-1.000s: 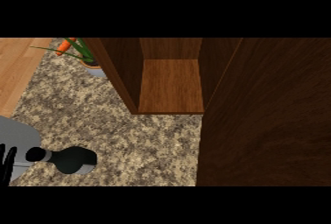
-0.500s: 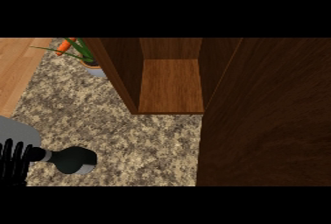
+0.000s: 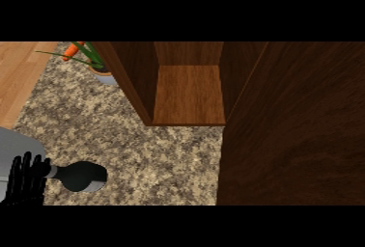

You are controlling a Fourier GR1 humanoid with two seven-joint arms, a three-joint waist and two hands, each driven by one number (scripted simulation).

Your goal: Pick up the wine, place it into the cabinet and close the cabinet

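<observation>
The wine bottle (image 3: 82, 176) is a dark shape on the speckled counter at the lower left, seen from above, its neck pointing left. My left hand (image 3: 25, 179) is right beside that neck with its fingers straight, not curled round it, and a grey object lies behind it at the left edge. The wooden cabinet (image 3: 189, 94) is open at the upper middle and its shelf is bare. Its door (image 3: 296, 125) is swung out and fills the right side of the view. My right hand does not show.
A pot with green leaves and something orange (image 3: 96, 67) sits at the cabinet's left corner. A light wooden surface (image 3: 18, 77) borders the counter at the upper left. Granite counter (image 3: 157, 159) lies between the bottle and the cabinet.
My left hand has come in from the left edge and moved right, up to the bottle's neck. The bottle and cabinet door have not moved.
</observation>
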